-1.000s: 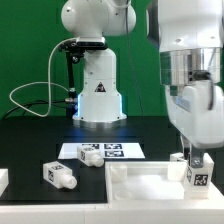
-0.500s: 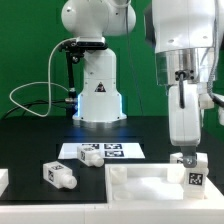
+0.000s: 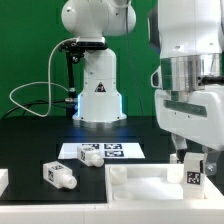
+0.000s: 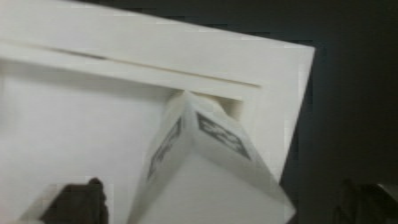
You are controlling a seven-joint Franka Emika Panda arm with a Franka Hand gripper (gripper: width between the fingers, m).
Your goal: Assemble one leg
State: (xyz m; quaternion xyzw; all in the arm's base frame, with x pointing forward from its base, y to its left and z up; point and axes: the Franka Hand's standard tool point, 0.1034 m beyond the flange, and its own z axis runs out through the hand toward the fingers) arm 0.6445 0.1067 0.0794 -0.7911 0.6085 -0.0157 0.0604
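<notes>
One leg (image 3: pixel 196 172), a small white peg with a square tag mark, stands upright in the near right corner of the large white rimmed panel (image 3: pixel 140 185). My gripper (image 3: pixel 192 158) hangs just above it. In the wrist view the leg (image 4: pixel 205 150) rises between my two dark fingertips (image 4: pixel 75 200), which stand wide apart on either side with gaps to it. The gripper (image 4: pixel 217 205) is open and holds nothing. The panel's rim (image 4: pixel 160 70) runs beside the leg.
Two more legs lie on the black table: one (image 3: pixel 60 175) at the exterior view's left front, another (image 3: pixel 88 154) on the marker board (image 3: pixel 112 151). The robot base (image 3: pixel 98 90) stands behind. A white part's edge (image 3: pixel 3 182) shows at the far left.
The hand has turned about its vertical axis above the leg, showing first its narrow side and now its broad side. The leg has stayed upright in the panel's corner.
</notes>
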